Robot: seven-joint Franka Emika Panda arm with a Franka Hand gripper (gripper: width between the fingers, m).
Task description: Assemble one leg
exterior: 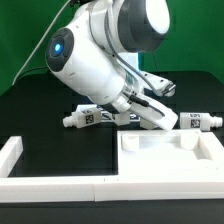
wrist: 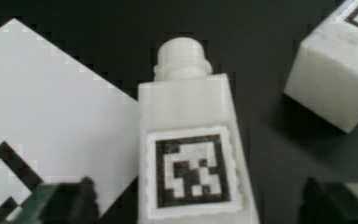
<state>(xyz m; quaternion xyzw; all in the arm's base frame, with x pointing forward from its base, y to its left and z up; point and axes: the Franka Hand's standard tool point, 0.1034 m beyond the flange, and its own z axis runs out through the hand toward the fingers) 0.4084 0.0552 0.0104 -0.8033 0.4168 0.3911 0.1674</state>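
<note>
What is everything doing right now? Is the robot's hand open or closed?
gripper: open, a finger on each side of a leg, not squeezing it.
leg between the fingers: lying down, tag facing the wrist camera, not held.
leg at the exterior view's left: lying on the table, loose.
leg at the exterior view's right: lying on the table, loose.
flat white panel: lying flat.

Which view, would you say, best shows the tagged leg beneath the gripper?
The wrist view: the leg fills the frame, rounded tip and tag clear. In the exterior view the arm largely hides it.
</note>
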